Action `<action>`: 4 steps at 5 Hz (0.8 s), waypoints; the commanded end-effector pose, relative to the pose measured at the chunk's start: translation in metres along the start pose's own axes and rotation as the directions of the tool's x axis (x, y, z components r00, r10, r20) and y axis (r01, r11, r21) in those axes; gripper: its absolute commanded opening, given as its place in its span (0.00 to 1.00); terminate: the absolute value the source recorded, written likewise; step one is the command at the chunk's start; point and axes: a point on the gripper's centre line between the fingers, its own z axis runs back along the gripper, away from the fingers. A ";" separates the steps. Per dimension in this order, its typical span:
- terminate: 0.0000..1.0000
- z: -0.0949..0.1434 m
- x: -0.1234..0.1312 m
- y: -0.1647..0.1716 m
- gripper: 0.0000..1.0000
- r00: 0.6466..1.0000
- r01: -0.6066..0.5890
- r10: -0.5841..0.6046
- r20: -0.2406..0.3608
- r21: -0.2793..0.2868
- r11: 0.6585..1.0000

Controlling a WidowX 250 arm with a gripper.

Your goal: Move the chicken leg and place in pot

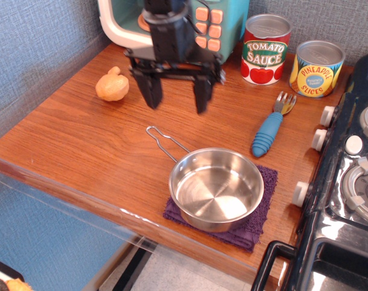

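I've got the gripper [176, 101] spread wide and holding nothing, above the wood between the chicken leg [112, 85] and the empty pot [215, 189].

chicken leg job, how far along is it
Nothing is done: the chicken leg lies on the table's left side, untouched, and the pot on the purple cloth is empty. The end effector hangs open and empty beside the leg. Grasping, carrying and dropping remain.
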 end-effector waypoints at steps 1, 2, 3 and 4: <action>0.00 0.009 0.069 0.068 1.00 0.973 -0.214 0.210 0.094 0.029 0.976; 0.00 0.004 0.090 0.098 1.00 0.955 -0.284 0.277 0.105 0.067 0.956; 0.00 -0.005 0.102 0.119 1.00 0.942 -0.330 0.320 0.101 0.102 0.939; 0.00 -0.013 0.109 0.126 1.00 0.938 -0.344 0.334 0.096 0.122 0.931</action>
